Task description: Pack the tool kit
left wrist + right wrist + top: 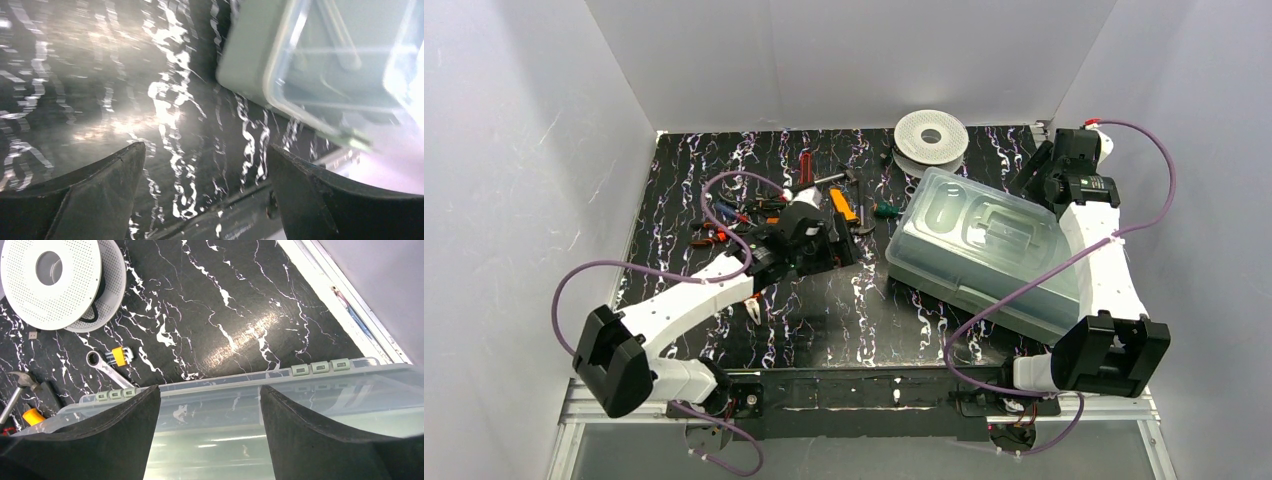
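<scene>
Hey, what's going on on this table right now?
Two robot arms are packing a tool kit. The box sits on the table with its clear lid on, and the tools lie loose beside it. The left gripper hangs open over bare table left of the box; the right gripper is open at the box's far edge. Neither holds anything.

A black tabletop (844,320) veined with white fills the middle of the top view. Right of centre, a pale-green plastic box (954,290) with a clear lid (984,230) lies on it at a slant. A white round spool (931,135) sits at upper centre. Left of the box lie scattered tools: red-handled pliers (806,170), an orange-handled tool (844,205) and a green-handled screwdriver (884,210). In the right wrist view, a steel wrench (105,367) lies just beside a yellow hex-key set (120,356), and a hammer (17,387) is at lower left.
</scene>
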